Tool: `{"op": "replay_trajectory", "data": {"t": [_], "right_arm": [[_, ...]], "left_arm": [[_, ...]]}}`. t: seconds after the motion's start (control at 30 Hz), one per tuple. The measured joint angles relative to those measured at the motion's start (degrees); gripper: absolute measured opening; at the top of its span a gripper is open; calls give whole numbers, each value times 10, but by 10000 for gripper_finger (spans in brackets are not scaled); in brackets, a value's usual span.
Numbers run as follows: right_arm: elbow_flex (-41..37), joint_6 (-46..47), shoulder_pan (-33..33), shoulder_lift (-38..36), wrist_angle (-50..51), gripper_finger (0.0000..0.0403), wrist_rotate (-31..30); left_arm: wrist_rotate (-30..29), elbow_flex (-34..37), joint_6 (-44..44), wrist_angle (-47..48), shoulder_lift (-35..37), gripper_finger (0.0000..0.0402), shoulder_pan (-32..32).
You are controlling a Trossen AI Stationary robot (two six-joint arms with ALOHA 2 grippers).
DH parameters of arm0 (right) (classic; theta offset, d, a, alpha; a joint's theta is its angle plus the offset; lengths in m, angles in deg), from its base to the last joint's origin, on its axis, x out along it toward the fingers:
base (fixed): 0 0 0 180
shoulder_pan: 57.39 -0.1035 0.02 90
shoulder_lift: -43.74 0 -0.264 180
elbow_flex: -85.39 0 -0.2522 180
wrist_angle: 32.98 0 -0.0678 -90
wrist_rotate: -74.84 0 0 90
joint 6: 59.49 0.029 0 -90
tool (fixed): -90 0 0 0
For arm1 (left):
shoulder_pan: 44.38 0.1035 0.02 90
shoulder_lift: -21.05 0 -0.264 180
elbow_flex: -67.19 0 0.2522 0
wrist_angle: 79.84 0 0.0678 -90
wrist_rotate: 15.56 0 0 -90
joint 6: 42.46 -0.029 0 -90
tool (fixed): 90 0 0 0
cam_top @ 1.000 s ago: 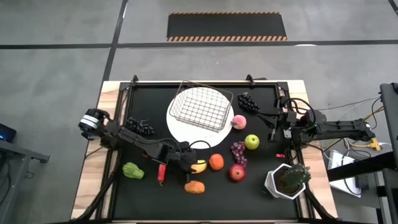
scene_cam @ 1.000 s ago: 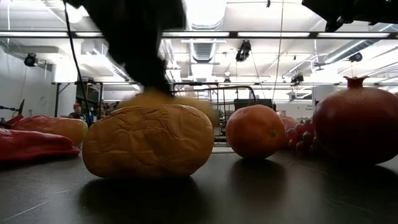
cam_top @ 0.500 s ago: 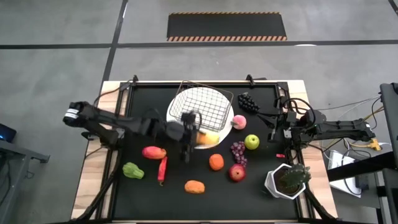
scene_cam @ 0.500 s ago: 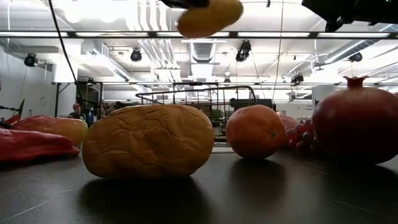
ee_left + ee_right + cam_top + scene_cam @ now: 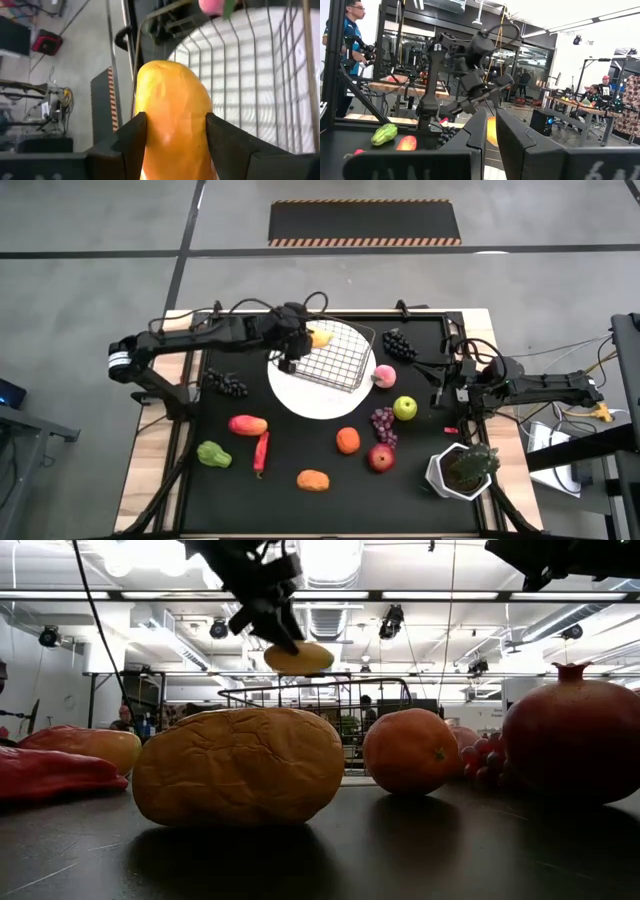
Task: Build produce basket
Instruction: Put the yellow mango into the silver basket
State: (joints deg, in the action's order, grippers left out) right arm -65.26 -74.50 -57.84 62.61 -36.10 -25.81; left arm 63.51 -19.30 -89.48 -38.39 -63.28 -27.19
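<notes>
Mango, yellow, is clamped between the fingers of the left gripper and held above the far-left corner of the wire basket, which rests on a white plate. The right gripper, jaws closed and empty, is parked at the table's right edge.

Yellow mango between fingers, above basket
</notes>
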Motion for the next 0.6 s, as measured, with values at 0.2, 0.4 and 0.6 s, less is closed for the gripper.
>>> {"op": "replay_trajectory", "data": {"t": [0.2,0.4,0.6], "right_arm": [[0,-1,0,0,0,31,0],[0,-7,0,0,0,31,0],[0,-7,0,0,2,31,0]], "left_arm": [[57,-33,1,1,-42,166,20],[70,-100,0,64,-131,166,21],[32,-137,-19,79,-184,166,31]]}}
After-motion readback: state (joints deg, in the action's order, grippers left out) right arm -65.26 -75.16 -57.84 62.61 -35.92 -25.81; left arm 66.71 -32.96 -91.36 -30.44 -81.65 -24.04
